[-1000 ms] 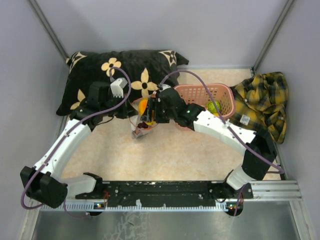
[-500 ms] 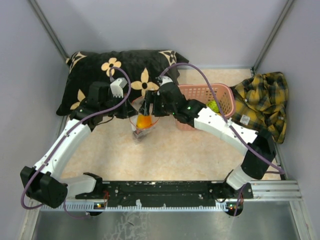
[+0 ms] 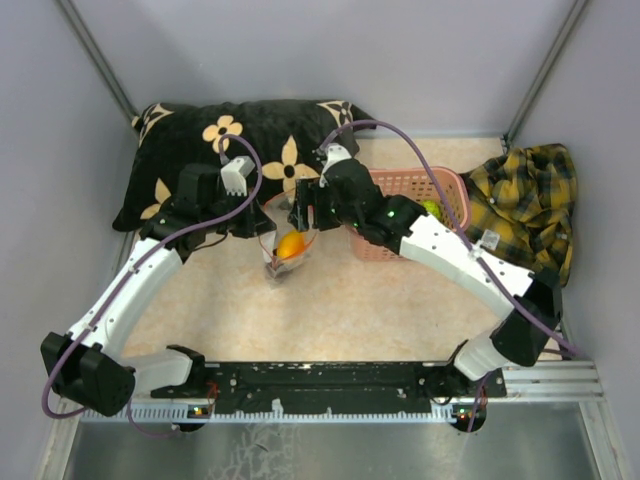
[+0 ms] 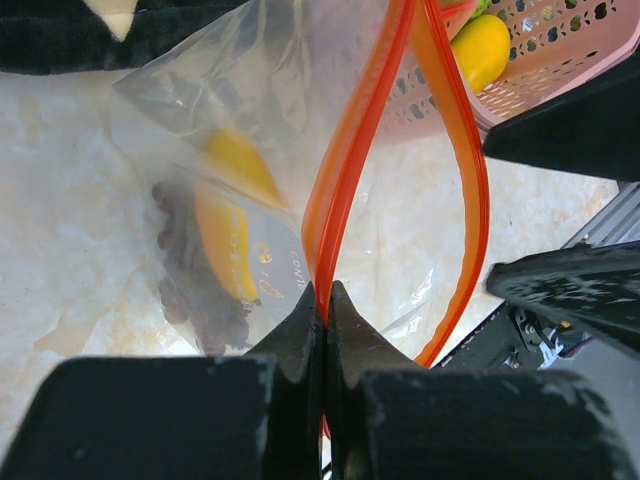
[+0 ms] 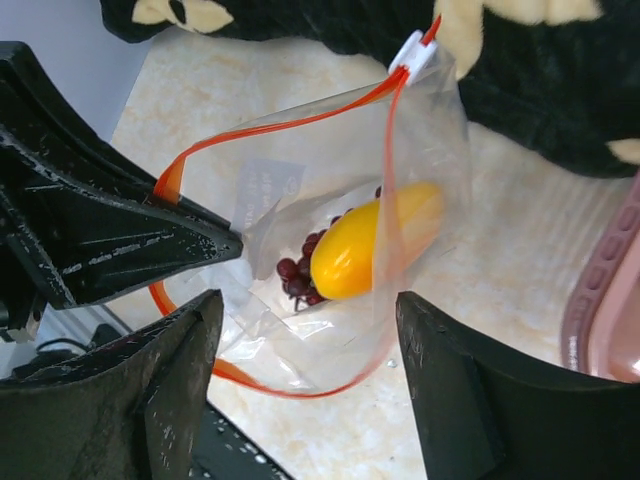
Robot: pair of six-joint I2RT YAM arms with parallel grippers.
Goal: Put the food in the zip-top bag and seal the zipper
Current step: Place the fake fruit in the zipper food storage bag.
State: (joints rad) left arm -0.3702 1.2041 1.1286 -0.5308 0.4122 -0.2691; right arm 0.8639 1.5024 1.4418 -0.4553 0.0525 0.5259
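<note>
Resting on the beige tabletop (image 3: 330,310) beside the black pillow (image 3: 250,130) and near the pink basket (image 3: 412,180), the zip-top bag (image 5: 300,200) holds orange food (image 5: 350,250), its zipper (image 4: 345,170) clamped in the left gripper (image 4: 325,297), the right gripper (image 5: 303,310) spread wide above, open tabletop toward the near edge.

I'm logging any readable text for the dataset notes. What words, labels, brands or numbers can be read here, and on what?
None can be quoted; nothing in these views is legible.
white label on the zip-top bag: faint grey print, too blurred to read in either wrist view.
white tag on the plaid shirt: too small to read.
</note>
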